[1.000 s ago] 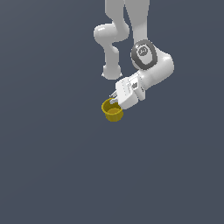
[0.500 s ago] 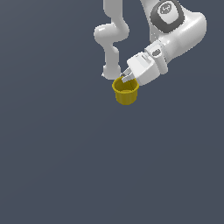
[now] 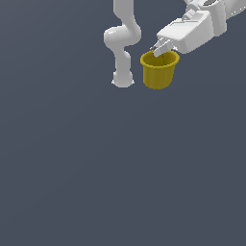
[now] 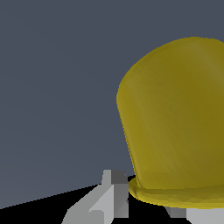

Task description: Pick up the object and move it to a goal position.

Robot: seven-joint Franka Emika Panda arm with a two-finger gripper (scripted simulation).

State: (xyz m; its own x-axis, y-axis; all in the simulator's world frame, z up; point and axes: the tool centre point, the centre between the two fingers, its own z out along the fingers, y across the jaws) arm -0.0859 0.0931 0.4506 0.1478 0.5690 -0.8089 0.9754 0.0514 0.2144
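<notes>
The mustard-yellow cup (image 3: 159, 73) hangs upright in the air, held by its rim. My gripper (image 3: 162, 53) is shut on the far side of the rim, one finger inside the cup and one outside. The white hand comes in from the exterior view's upper right. In the wrist view the cup (image 4: 175, 122) fills much of the picture, its rim band close to the camera, and a grey finger (image 4: 109, 197) shows beside the rim.
The arm's white base column (image 3: 123, 43) stands just to the exterior view's left of the cup. A flat dark grey floor (image 3: 120, 168) spreads under everything.
The gripper has carried the cup upward and toward the exterior view's right; the cup looks larger now. The arm has swung toward the upper right.
</notes>
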